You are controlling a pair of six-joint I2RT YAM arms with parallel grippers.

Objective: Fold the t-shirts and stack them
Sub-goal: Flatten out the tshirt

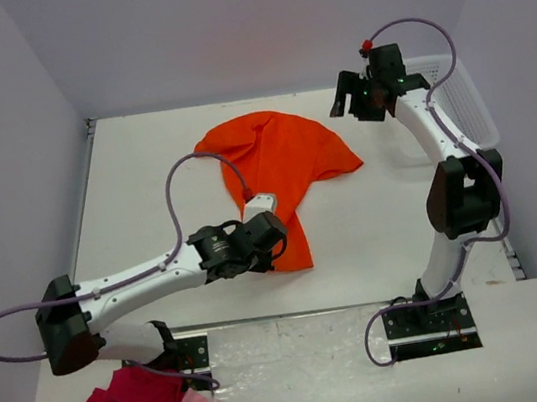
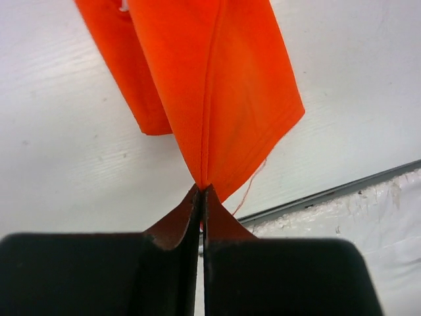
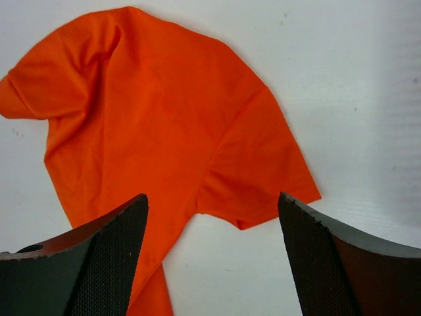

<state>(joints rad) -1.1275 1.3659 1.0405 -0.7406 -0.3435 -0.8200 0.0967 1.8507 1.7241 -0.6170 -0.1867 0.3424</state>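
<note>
1. White table [image 1: 136, 190]: orange t-shirt [image 1: 283, 163] lies crumpled around the middle, bunched toward the far edge, with one narrow end running down toward the near edge.
2. Left gripper [image 1: 278, 248] is at that near end of the shirt. Right gripper [image 1: 343, 105] hangs off the shirt's far right side, apart from the cloth.
3. Only the left wrist view shows the pinch: jaws pressed together on a folded edge, cloth fanning out from the tips.
4. Right wrist view: jaws spread wide, holding nothing, with the shirt lying flat beyond them.
</note>
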